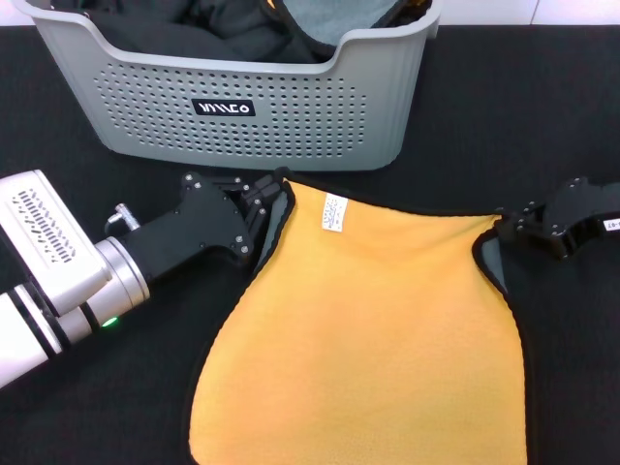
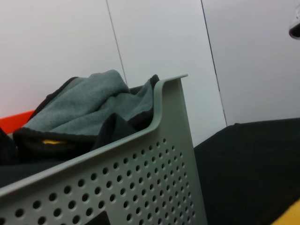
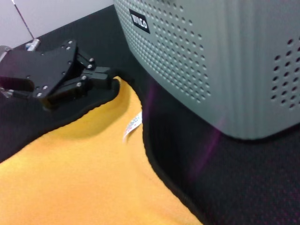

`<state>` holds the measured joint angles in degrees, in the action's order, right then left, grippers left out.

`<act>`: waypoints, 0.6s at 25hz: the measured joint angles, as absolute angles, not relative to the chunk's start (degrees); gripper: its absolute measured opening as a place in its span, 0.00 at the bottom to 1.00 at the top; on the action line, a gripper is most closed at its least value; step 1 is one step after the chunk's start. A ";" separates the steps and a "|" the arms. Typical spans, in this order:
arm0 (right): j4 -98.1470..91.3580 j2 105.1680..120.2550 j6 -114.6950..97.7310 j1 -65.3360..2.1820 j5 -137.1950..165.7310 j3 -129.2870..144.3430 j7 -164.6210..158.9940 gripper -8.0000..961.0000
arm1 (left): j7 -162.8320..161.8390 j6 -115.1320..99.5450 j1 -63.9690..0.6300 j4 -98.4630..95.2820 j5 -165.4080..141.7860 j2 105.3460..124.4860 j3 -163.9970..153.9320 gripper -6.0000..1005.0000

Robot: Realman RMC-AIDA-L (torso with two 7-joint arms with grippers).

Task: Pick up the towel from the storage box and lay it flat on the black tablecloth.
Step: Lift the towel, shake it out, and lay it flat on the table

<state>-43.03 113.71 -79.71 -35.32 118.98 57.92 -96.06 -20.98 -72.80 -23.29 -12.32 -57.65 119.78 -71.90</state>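
left tool [image 1: 263, 215], a black two-finger clamp on a silver and white arm, is pinching the far left corner of the large fleecy towel [image 1: 373, 339], which lies yellow-orange face up with a black edge trim. that corner is folded back a little, showing a strip of the grey face. in the right wrist view the same tool [image 3: 101, 82] has its fingers pressed together on the towel's [image 3: 93, 164] corner, low against the cloth.

right tool [image 1: 506, 231], also black, is at the towel's far right corner, where another grey flap is turned over; its fingers look closed on that trimmed edge.

between the two tools the towel is stretched out across the broad black tablecloth [image 1: 77, 174] with a fine grainy texture, its near part running out of the head view. a small white tag [image 1: 334, 213] sits on the yellow face near the far edge, also visible from the right wrist [image 3: 132, 125].

just beyond the towel stands the wide light grey plastic storage box [image 1: 262, 102] with rows of small holes and a black label with white letters [image 1: 225, 108]. the left wrist view shows grey fleecy cloth with black trim [image 2: 89, 101] heaped inside the box [image 2: 154, 178], rising above its rim, with dark cloths [image 1: 213, 34] beside it.
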 joint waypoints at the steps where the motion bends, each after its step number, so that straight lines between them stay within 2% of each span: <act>1: -43.04 113.66 -79.57 -35.33 119.00 57.92 -96.04 0.02 | -20.48 -72.68 -23.32 -12.32 -57.65 119.78 -71.89 0.03; 4: -42.96 113.59 -78.14 -35.41 119.68 57.92 -95.94 0.02 | -19.11 -72.16 -23.51 -12.32 -57.64 119.80 -71.90 0.03; 11: -42.94 114.57 -75.83 -36.06 123.25 58.23 -95.83 0.02 | -16.65 -70.19 -23.94 -12.31 -57.60 120.13 -71.89 0.04; 15: -43.31 114.42 -75.67 -36.57 123.55 59.28 -95.40 0.02 | -16.51 -70.14 -23.95 -12.30 -57.57 120.15 -71.89 0.04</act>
<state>-43.31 114.42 -75.67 -36.57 123.55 59.28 -95.40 -16.51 -70.14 -23.95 -12.30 -57.57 120.15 -71.89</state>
